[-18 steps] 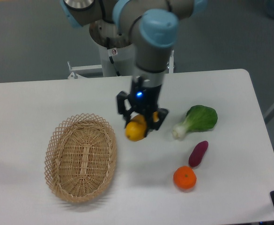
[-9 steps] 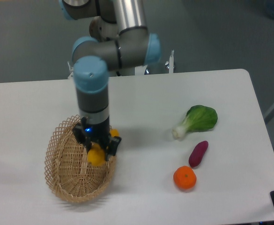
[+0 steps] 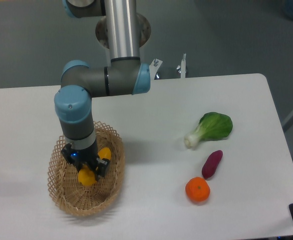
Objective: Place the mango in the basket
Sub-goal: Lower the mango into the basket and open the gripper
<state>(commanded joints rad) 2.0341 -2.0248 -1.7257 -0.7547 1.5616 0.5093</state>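
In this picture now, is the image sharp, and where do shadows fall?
Fixed camera: mostly sharp and evenly lit; the gripper holding the yellow-orange mango over the woven tan wicker basket looks slightly soft; a faint shadow lies on the white table right of the basket.

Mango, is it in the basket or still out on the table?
In. The mango sits within the basket rim, above its woven bottom, with the hand closed on it. Cannot tell whether it touches the bottom.

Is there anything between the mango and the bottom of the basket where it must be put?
Nothing visible. The gripper holds the mango over the inside of the basket, and the woven bottom near it shows no other thing. Whether the mango touches the bottom cannot be told.
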